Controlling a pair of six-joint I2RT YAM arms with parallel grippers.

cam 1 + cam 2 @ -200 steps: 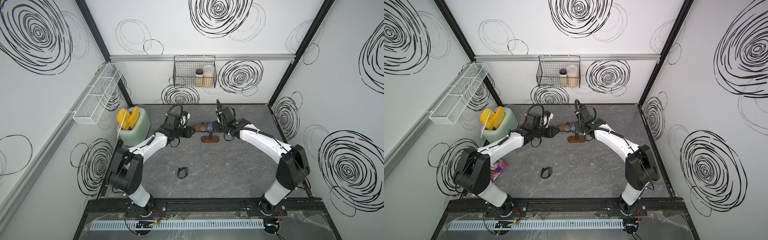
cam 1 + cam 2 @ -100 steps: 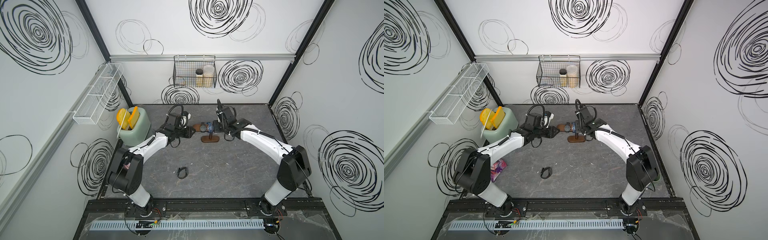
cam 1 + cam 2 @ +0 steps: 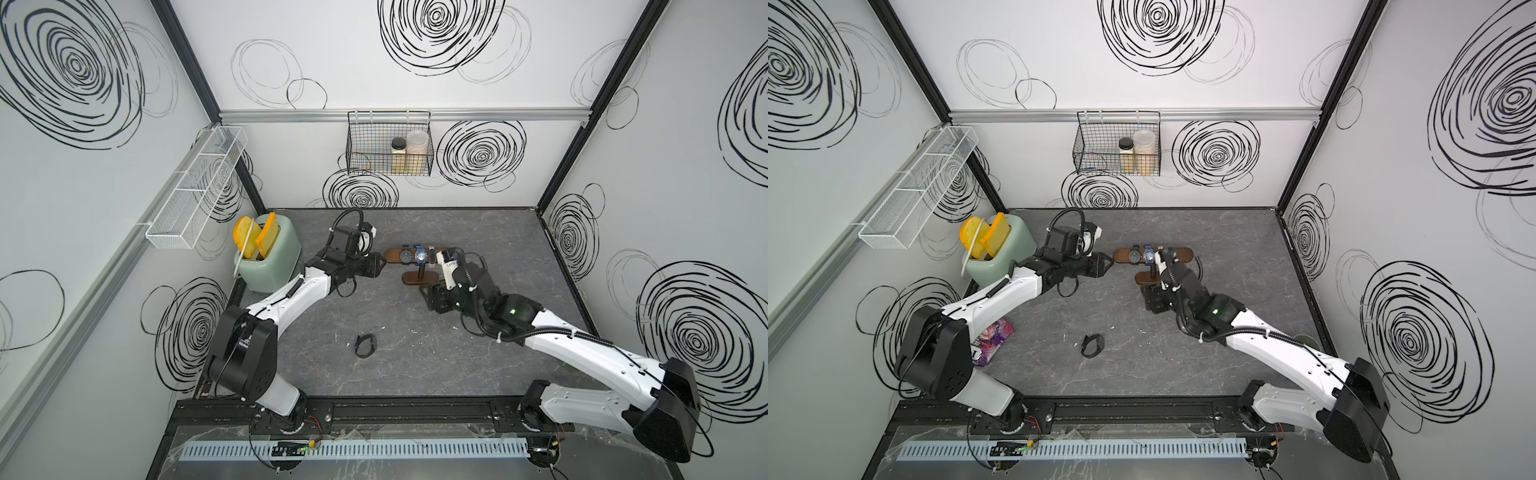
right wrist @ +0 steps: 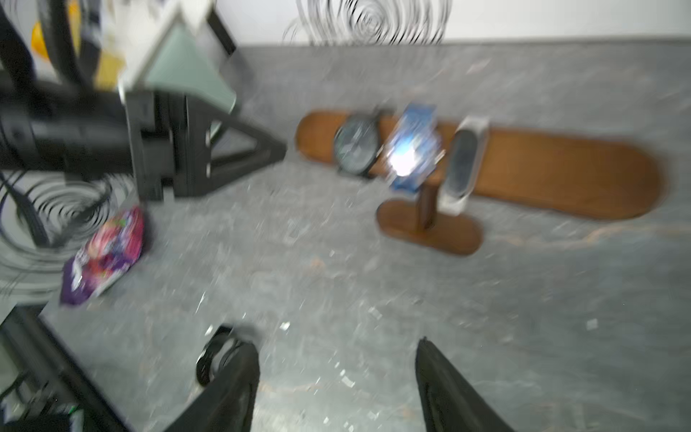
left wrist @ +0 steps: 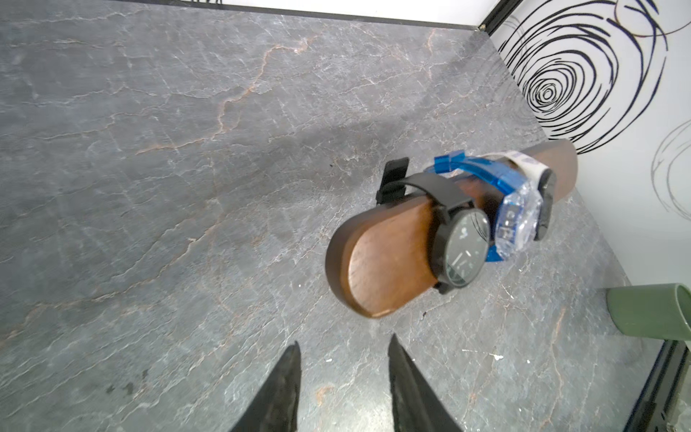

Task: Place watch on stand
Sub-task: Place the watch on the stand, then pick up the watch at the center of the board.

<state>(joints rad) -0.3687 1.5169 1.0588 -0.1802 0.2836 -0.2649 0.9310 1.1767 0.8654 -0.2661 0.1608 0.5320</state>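
Evidently the loose black watch (image 3: 365, 345) lies flat, well in front of the stand (image 3: 392, 254), seemingly nearer the spread, empty right gripper (image 4: 332, 342) than the part-spread, empty left gripper (image 5: 344, 351).

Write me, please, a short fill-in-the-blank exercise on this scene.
The stand carries ___ watches.
The middle watch has a ___ strap.
A black wristband lies loose on the ___.
The right gripper holds ___.
Missing: three; blue; table; nothing.
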